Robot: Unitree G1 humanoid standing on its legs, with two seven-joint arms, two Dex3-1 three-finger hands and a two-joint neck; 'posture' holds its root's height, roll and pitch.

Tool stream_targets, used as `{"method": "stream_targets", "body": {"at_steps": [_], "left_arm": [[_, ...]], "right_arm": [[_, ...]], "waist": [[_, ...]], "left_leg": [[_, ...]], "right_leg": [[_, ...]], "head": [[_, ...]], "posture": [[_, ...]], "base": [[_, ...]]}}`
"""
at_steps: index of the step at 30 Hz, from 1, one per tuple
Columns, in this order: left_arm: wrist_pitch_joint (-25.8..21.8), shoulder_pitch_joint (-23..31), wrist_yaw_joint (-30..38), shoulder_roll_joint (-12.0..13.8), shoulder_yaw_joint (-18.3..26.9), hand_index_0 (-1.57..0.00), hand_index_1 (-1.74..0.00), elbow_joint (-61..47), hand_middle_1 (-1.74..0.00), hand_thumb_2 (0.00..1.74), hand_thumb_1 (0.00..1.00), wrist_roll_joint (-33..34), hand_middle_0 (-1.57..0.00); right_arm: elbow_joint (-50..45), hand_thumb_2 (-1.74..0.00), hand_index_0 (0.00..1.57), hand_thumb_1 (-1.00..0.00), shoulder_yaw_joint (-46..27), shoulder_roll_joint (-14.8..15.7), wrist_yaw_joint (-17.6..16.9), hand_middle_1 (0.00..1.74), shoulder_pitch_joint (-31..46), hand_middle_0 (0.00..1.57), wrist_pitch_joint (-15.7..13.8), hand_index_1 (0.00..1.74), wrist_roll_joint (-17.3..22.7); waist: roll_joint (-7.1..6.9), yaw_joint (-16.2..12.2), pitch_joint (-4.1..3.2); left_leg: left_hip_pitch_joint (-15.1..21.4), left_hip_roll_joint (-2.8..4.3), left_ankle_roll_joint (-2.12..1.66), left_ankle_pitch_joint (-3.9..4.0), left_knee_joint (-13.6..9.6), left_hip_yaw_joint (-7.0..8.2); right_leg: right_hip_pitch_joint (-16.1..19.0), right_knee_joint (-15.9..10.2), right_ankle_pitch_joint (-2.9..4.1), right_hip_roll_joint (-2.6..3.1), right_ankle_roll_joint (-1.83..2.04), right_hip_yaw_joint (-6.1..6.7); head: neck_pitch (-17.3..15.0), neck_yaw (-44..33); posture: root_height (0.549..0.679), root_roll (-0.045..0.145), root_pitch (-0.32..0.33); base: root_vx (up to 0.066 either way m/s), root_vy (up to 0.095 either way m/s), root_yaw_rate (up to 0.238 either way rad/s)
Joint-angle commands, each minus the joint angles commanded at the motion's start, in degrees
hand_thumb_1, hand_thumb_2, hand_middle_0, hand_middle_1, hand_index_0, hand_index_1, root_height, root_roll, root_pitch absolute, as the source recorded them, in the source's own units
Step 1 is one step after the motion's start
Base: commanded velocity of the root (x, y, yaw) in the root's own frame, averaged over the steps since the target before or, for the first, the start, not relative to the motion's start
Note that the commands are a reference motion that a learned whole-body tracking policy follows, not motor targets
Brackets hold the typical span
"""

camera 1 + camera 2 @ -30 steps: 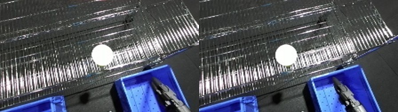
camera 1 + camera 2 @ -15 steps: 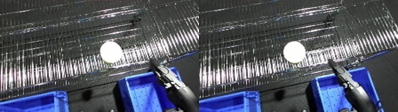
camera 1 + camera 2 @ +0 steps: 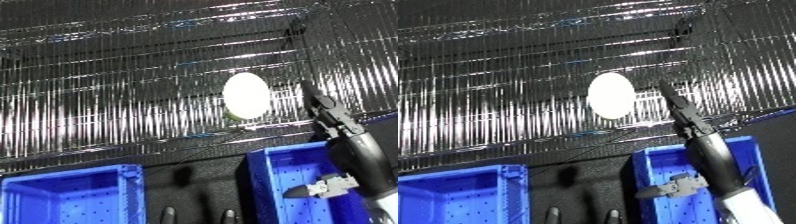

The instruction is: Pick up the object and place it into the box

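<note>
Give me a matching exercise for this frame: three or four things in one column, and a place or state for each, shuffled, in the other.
Things:
1. white egg-shaped object
2. right hand
3. left blue bin
4. right blue bin

Places or states:
A. at the lower left of the view
B. lying on the ribbed metal surface
C. fingers straight, reaching up just right of the object
D. under the right forearm

Pairs: 1-B, 2-C, 3-A, 4-D

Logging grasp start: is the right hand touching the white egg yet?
Apart. In the left eye view, ribbed surface shows between the right hand and the egg.
</note>
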Motion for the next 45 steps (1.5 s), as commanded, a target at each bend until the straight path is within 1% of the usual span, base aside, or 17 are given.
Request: {"method": "stream_targets", "body": {"at_steps": [3, 7, 13, 16, 20, 24, 29, 34, 39, 41, 45], "left_arm": [[-0.06, 0.29, -0.15, -0.01, -0.39, 0.00, 0.00, -0.46, 0.00, 0.00, 0.00, -0.20, 0.00], [0.21, 0.19, -0.09, -0.04, -0.81, 0.00, 0.00, -1.03, 0.00, 0.00, 0.00, -0.48, 0.00], [0.31, -0.04, -0.18, 0.04, -1.52, 0.00, 0.00, -1.89, 0.00, 0.00, 0.00, -0.37, 0.00], [0.15, -0.15, -0.24, 0.08, -1.88, 0.00, 0.00, -2.40, 0.00, 0.00, 0.00, -0.36, 0.00], [0.12, -0.35, 0.02, 0.23, -2.47, 0.00, 0.00, -3.34, 0.00, 0.00, 0.00, -0.69, 0.00], [0.19, -0.72, 0.30, 0.28, -2.97, 0.00, 0.00, -3.86, 0.00, 0.00, 0.00, -0.93, 0.00], [0.04, -0.95, 0.44, 0.32, -3.82, 0.00, 0.00, -4.20, 0.00, 0.00, 0.00, -1.49, 0.00], [-0.03, -1.09, 0.54, 0.33, -4.43, 0.00, 0.00, -4.73, 0.00, 0.00, 0.00, -1.80, 0.00], [-0.12, -1.20, 0.44, 0.36, -5.25, 0.00, 0.00, -5.56, 0.00, 0.00, 0.00, -2.32, 0.00], [-0.20, -1.11, 0.52, 0.37, -5.73, 0.00, 0.00, -6.14, 0.00, 0.00, 0.00, -2.62, 0.00], [-0.26, -0.96, 0.84, 0.28, -6.45, 0.00, 0.00, -7.19, 0.00, 0.00, 0.00, -3.05, 0.00]], "right_arm": [[1.47, 0.00, 0.00, 0.00, -0.81, 0.03, -1.15, 0.00, -1.62, 0.00, -0.97, 0.00, 0.39], [3.09, 0.00, 0.00, 0.00, -1.44, -0.33, -2.01, 0.00, -3.64, 0.00, -1.06, 0.00, 0.36], [6.40, 0.00, 0.00, 0.00, -0.70, -1.37, -1.92, 0.00, -6.96, 0.00, 0.09, 0.00, -0.12], [8.40, 0.00, 0.00, 0.00, 0.40, -1.74, -1.59, 0.00, -8.58, 0.00, 0.68, 0.00, -0.76], [10.74, 0.00, 0.00, 0.00, 2.13, -2.23, -1.19, 0.00, -10.77, 0.00, 1.47, 0.00, -1.82], [13.57, 0.00, 0.00, 0.00, 3.91, -2.48, -0.77, 0.00, -13.23, 0.00, 2.16, 0.00, -2.23], [17.07, 0.00, 0.00, 0.00, 5.80, -2.44, 0.02, 0.00, -15.83, 0.00, 2.53, 0.00, -1.32], [19.11, 0.00, 0.00, 0.00, 6.92, -1.98, 0.39, 0.00, -18.09, 0.00, 3.16, 0.00, 1.32], [21.61, 0.00, 0.00, 0.00, 7.47, -1.41, 1.11, 0.00, -20.58, 0.00, 3.14, 0.00, 3.42], [22.38, 0.00, 0.00, 0.00, 7.75, -1.30, 1.37, 0.00, -21.87, 0.00, 3.41, 0.00, 3.66], [23.48, 0.00, 0.00, 0.00, 8.58, -0.93, 1.84, 0.00, -24.37, 0.00, 4.15, 0.00, 3.77]], "waist": [[0.36, 0.25, 0.39], [0.78, 0.55, 0.76], [1.38, 1.11, 1.45], [1.70, 1.42, 1.83], [2.14, 1.80, 2.28], [2.63, 2.19, 2.71], [3.28, 2.59, 2.80], [3.81, 3.05, 2.80], [4.35, 3.65, 2.80], [4.62, 3.92, 2.80], [5.11, 4.44, 2.80]], "left_leg": [[-0.16, -0.30, 0.13, 0.05, 0.08, -0.20], [-0.47, -0.75, 0.28, 0.01, 0.27, -0.35], [-1.31, -1.53, 0.72, -0.23, 1.06, -0.51], [-1.83, -1.96, 0.97, -0.41, 1.62, -0.60], [-2.79, -2.54, 1.37, -0.48, 2.24, -0.66], [-3.93, -2.98, 1.60, -0.45, 2.70, -0.75], [-5.66, -3.50, 1.98, -0.50, 3.57, -0.80], [-7.61, -4.07, 2.34, -0.54, 4.62, -0.81], [-9.27, -4.55, 2.67, -0.37, 5.11, -0.77], [-9.88, -4.76, 2.80, -0.28, 5.20, -0.78], [-10.93, -5.16, 2.98, -0.14, 5.44, -0.81]], "right_leg": [[-0.10, 0.20, -0.02, -0.08, -0.21, -0.19], [-0.34, 0.48, -0.09, -0.14, -0.53, -0.31], [-1.24, 1.47, -0.33, -0.15, -1.15, -0.37], [-1.72, 2.05, -0.47, -0.15, -1.44, -0.39], [-2.55, 2.59, -0.55, -0.03, -1.79, -0.35], [-3.60, 3.12, -0.59, 0.04, -2.10, -0.42], [-5.29, 4.01, -0.67, 0.09, -2.54, -0.42], [-7.05, 4.94, -0.69, 0.22, -2.92, -0.46], [-8.55, 5.45, -0.57, 0.30, -3.11, -0.63], [-9.12, 5.60, -0.50, 0.31, -3.17, -0.71], [-10.13, 5.97, -0.46, 0.36, -3.38, -0.84]], "head": [[0.60, 0.93], [1.38, 2.45], [2.80, 5.08], [4.86, 6.20], [6.60, 7.19], [7.99, 8.42], [10.00, 9.95], [12.14, 11.65], [14.14, 13.17], [14.99, 13.74], [15.72, 14.45]], "posture": [[0.626, 0.040, 0.021], [0.626, 0.043, 0.024], [0.624, 0.046, 0.028], [0.623, 0.047, 0.030], [0.622, 0.048, 0.038], [0.621, 0.049, 0.047], [0.619, 0.050, 0.063], [0.616, 0.049, 0.079], [0.614, 0.047, 0.096], [0.614, 0.046, 0.103], [0.612, 0.046, 0.113]], "base": [[0.028, 0.029, 0.061], [0.034, 0.029, 0.037], [0.028, 0.020, 0.025], [0.035, 0.012, 0.029], [0.018, 0.011, 0.014], [0.004, 0.013, 0.009], [0.005, 0.023, 0.001], [0.009, 0.018, 0.000], [0.007, 0.018, -0.014], [-0.007, 0.019, -0.003], [-0.009, 0.022, 0.008]]}}
